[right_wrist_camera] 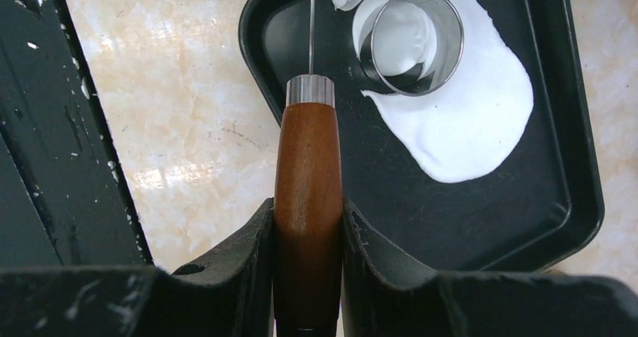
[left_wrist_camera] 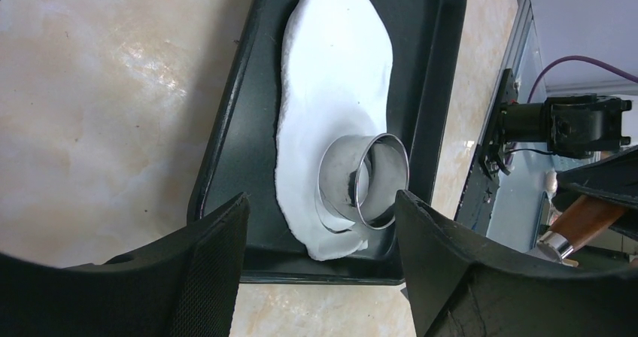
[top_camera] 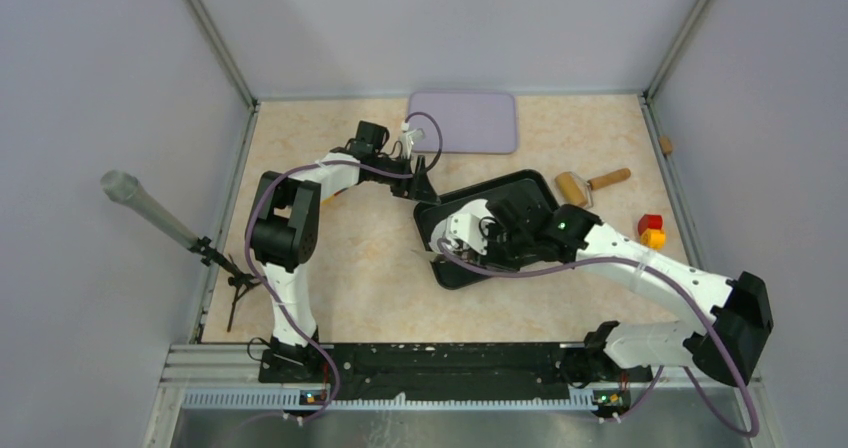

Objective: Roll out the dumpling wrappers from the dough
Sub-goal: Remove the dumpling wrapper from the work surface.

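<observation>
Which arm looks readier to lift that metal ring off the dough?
Left, probably. The left gripper is open and empty, with the metal ring on the dough showing between its jaws. The right gripper is shut on a wooden-handled tool and would need to drop it first.

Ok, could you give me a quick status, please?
Left gripper open at black tray edge. Right gripper shut on wooden-handled metal tool. Flattened white dough sheet in tray, round steel cutter on it.
</observation>
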Controlling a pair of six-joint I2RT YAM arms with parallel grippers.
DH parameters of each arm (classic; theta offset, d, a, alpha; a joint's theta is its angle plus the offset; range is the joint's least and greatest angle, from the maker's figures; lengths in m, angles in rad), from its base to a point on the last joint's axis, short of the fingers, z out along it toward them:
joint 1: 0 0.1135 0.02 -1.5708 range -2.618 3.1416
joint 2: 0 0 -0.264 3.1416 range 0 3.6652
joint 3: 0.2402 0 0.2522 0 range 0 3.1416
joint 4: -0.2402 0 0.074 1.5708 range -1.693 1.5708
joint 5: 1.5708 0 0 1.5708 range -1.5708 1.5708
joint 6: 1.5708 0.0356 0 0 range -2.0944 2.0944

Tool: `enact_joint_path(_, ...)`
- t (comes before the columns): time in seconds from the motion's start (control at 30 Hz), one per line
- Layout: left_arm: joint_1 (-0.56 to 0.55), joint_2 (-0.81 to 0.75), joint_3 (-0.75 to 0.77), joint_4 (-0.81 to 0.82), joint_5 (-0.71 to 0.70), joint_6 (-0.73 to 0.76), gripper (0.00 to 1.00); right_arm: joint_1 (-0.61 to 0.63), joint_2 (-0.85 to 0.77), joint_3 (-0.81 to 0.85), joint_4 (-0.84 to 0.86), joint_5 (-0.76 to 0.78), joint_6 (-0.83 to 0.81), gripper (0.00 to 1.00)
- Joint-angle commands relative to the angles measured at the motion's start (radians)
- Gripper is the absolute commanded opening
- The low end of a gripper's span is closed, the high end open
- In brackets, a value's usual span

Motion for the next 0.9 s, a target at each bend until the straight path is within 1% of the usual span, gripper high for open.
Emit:
enact_joint_path(0.0, -0.002, -0.003, -0.007, 0.035, 0.03, -0.01, 0.71, 0.01, -0.048, -0.004, -0.005, 0.041, -0.02, 0.0)
enact_joint_path(0.23, -0.009, 0.005, -0.007, 0.044, 0.036, -0.019, 0.7, 0.01, -0.008, -0.113, 0.088, 0.079, -0.03, 0.0)
enact_joint_path(0.47, -0.016, 0.012, -0.004, 0.045, 0.045, -0.021, 0.66, 0.01, 0.033, -0.173, 0.255, 0.118, -0.013, 0.0)
enact_joint_path(0.53, -0.02, 0.018, -0.004, 0.045, 0.047, -0.022, 0.63, 0.011, 0.041, -0.182, 0.301, 0.141, -0.01, 0.0)
enact_joint_path(0.63, -0.024, 0.025, 0.002, 0.04, 0.054, -0.024, 0.55, 0.011, 0.043, -0.193, 0.358, 0.197, -0.013, 0.0)
enact_joint_path(0.8, -0.028, 0.039, 0.012, 0.031, 0.067, -0.022, 0.44, 0.024, 0.048, -0.181, 0.376, 0.268, -0.036, 0.0)
enact_joint_path(0.87, -0.029, 0.045, 0.019, 0.023, 0.068, -0.022, 0.43, 0.033, 0.054, -0.178, 0.377, 0.296, -0.044, 0.0)
